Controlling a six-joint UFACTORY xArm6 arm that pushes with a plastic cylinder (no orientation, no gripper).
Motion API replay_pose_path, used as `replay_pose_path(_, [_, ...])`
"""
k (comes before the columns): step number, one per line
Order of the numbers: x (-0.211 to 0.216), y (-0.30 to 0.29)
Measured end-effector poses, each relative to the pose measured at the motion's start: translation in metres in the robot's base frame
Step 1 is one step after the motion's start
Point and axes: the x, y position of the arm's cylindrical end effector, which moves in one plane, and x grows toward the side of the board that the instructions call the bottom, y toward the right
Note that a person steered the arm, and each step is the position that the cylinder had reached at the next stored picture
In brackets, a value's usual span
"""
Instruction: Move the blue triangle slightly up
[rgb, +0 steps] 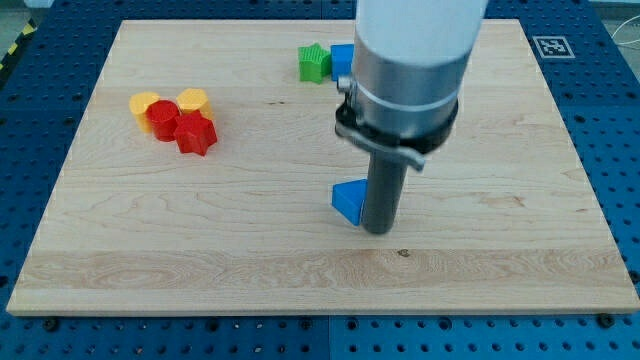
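The blue triangle (348, 200) lies on the wooden board (250, 250), a little right of the board's middle and toward the view's bottom. My tip (377, 230) stands on the board right against the triangle's right side, slightly below its centre. The rod and the arm's wide grey body rise above it and hide part of the board behind.
A green star block (313, 62) and a blue block (342, 58), partly hidden by the arm, sit near the view's top centre. At the view's left, two yellow blocks (145, 102) (192, 100), a red round block (163, 118) and a red star block (196, 133) cluster together.
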Motion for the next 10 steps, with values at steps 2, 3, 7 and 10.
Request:
replay_pose_path(2, [0.062,-0.004])
replay_pose_path(3, [0.048,-0.02])
replay_pose_path(7, [-0.047,-0.026])
replay_pose_path(10, [-0.09,0.011])
